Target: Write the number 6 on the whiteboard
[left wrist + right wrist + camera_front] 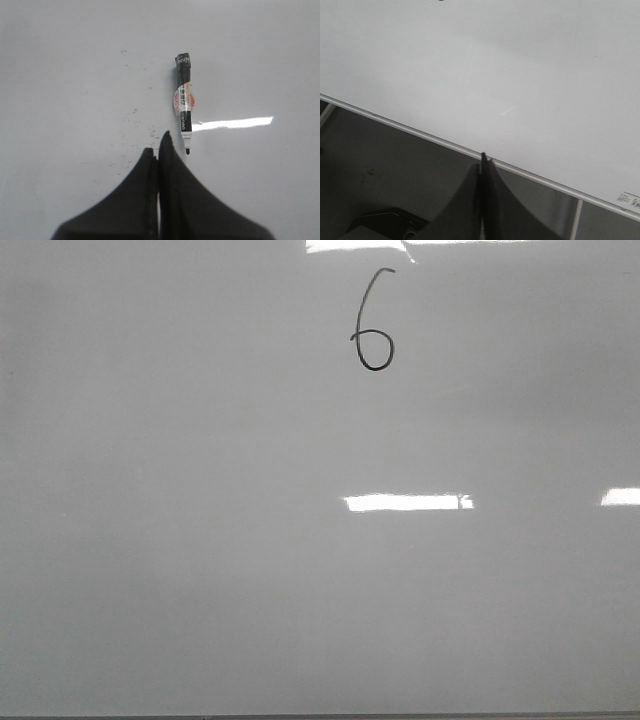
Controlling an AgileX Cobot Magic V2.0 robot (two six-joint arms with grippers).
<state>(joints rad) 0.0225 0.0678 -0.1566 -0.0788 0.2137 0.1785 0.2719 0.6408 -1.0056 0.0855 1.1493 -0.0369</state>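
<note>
While both claws, the left claw (159, 150) and right claw (483, 157), are sitting pressed together, you are seeing a number 6 (374, 322) on the whiteboard (200, 540) and a marker (184, 102) lying uncapped.

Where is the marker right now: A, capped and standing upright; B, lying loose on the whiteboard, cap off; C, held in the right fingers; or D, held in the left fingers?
B: the marker lies flat on the whiteboard, tip bare, beside the shut, empty left fingers.
</note>
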